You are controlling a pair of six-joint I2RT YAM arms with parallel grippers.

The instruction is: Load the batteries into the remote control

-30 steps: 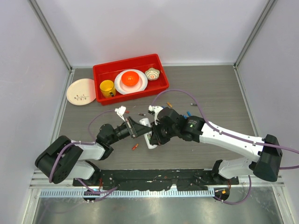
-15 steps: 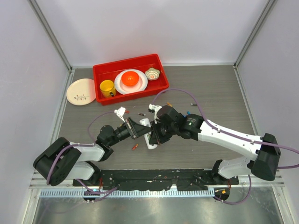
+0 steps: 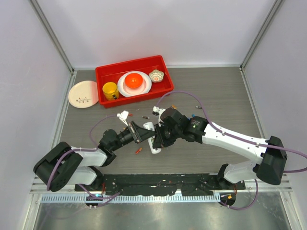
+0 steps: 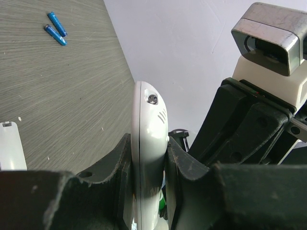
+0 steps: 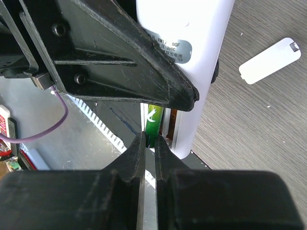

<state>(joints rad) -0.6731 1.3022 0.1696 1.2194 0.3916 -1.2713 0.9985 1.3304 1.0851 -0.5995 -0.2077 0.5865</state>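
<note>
The right arm (image 3: 230,136) is sitting slightly further left than a second ago. The left end effector (image 4: 146,155) is clamping the remote (image 4: 148,120) on edge at mid-table (image 3: 216,86). The right end effector (image 5: 149,143) is pinching a green battery (image 5: 153,122) at the remote's open compartment. The cover (image 5: 268,60) is lying beside them, and two blue batteries (image 4: 55,28) are lying close together.

Grey wood-grain tabletop (image 3: 225,96), matte, under soft even light. Plain pale lavender-white panels on 3 sides: back wall (image 3: 158,28), left wall (image 3: 24,72), right wall (image 3: 288,72). 2 aluminium posts slant up from the back corners, left post (image 3: 52,36) and right post (image 3: 261,31). Near edge: black mounting plate (image 3: 163,181), ribbed white strip (image 3: 144,198), then brushed metal sheet (image 3: 158,215).
</note>
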